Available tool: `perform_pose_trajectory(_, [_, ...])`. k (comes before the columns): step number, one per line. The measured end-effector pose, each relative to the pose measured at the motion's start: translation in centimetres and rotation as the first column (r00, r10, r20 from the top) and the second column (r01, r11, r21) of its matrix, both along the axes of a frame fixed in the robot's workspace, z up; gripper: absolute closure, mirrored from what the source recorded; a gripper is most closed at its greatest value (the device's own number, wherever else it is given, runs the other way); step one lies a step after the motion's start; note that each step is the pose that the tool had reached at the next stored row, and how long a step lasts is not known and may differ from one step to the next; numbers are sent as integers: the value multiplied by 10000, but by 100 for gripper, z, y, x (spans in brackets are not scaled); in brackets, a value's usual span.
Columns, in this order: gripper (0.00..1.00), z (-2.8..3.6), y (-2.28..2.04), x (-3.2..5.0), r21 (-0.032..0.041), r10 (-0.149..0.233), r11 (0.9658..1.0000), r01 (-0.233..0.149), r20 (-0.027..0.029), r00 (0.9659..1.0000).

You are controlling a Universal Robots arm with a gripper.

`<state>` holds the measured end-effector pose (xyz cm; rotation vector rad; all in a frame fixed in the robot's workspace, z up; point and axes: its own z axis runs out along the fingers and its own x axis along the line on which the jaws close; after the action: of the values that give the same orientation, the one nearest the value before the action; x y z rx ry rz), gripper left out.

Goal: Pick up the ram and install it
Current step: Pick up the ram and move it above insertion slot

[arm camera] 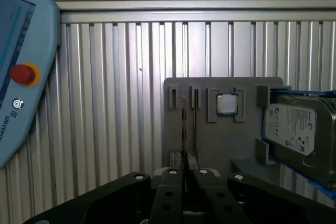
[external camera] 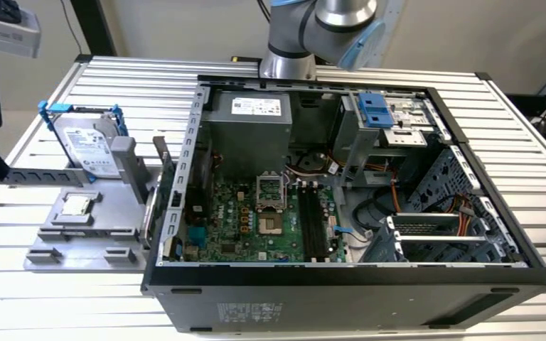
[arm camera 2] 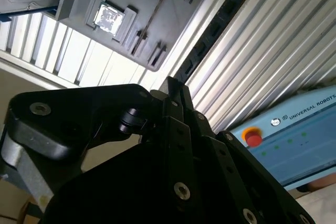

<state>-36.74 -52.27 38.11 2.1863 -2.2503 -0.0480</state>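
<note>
The ram (arm camera 2: pixel 210 35) is being gripped edge-on by the closed gripper (arm camera 2: pixel 172 84), clear of the gray holder tray (arm camera: pixel 220 145), while the black memory slots (external camera: pixel 311 222), at three o'clock of the CPU socket (external camera: pixel 271 226), are being left unfilled.

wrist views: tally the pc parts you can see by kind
hard drive: 1
processor chip: 1
ram: 2, one held in the gripper, one in the holder tray
total: 4
</note>
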Motion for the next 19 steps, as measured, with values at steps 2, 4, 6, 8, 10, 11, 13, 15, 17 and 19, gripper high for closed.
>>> perform_pose_trajectory(2, [100, 35, 0, 0, -1, 0, 10000, 0, -1, 10000])
perform_pose_trajectory(4, [100, 70, 0, 0, -1, 0, 10000, 0, -1, 10000])
perform_pose_trajectory(6, [100, 105, 0, 0, 0, 0, 10000, 0, 0, 10000])
perform_pose_trajectory(8, [100, 137, 0, 0, 0, 0, 10000, 0, 0, 10000])
perform_pose_trajectory(10, [100, 154, 0, 0, 0, 0, 10000, 0, 0, 10000])
perform_pose_trajectory(11, [100, 154, 0, 0, 1, 0, 10000, 0, 1, 10000])
perform_pose_trajectory(13, [100, 154, 0, 0, 2, 0, 10000, 0, 2, 10000])
perform_pose_trajectory(15, [100, 156, 0, 0, 0, 0, 10000, 0, 0, 10000])
perform_pose_trajectory(17, [100, 156, 0, 0, 0, -1, 10000, 1, 0, 10000])
perform_pose_trajectory(19, [100, 157, 0, 2, -1, -1, 10000, 1, 0, 10000])
